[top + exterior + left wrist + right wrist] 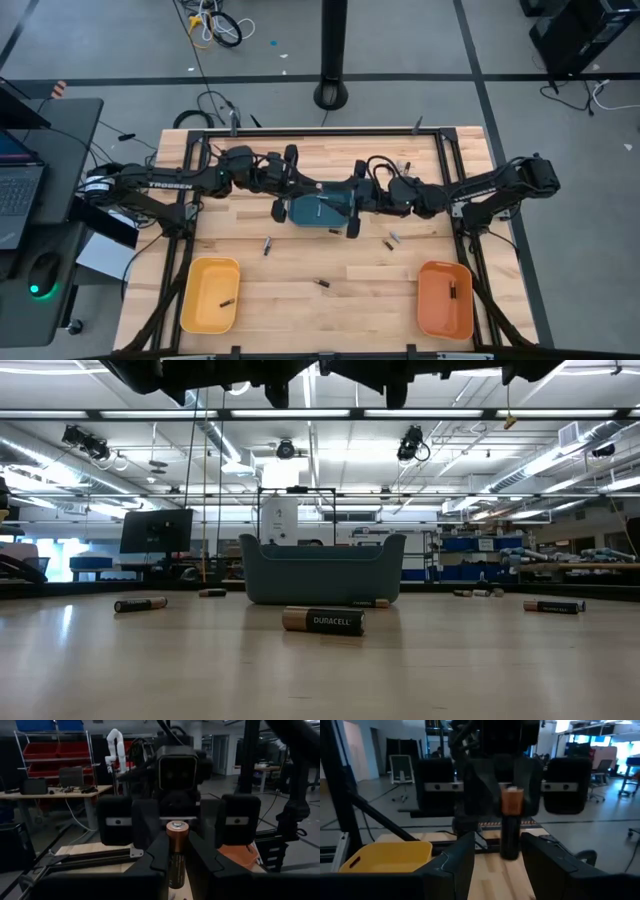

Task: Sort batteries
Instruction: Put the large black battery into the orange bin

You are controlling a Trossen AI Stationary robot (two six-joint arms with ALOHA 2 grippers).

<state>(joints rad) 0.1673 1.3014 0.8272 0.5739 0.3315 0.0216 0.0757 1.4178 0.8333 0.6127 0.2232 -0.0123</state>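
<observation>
Barely started: 1 battery [225, 301] in yellow tray [209, 296] at 7 o'clock, 1 in orange tray [445, 299] at 5, several loose on table [300, 262]. Left gripper [176, 851] clamped on battery [176, 851] above teal bin [318, 211], right gripper [495, 852] fingers apart.

Pale smooth wood table [330, 270], glossy plastic yellow tray [210, 295], matt teal bin [322, 570].

place: robotics lab/workshop | evidence: open hall, strip lights [300, 412], red bin shelving [52, 757], white robot arm [116, 747], workbench [55, 792], monitor [157, 530], floor cables [215, 25]
</observation>
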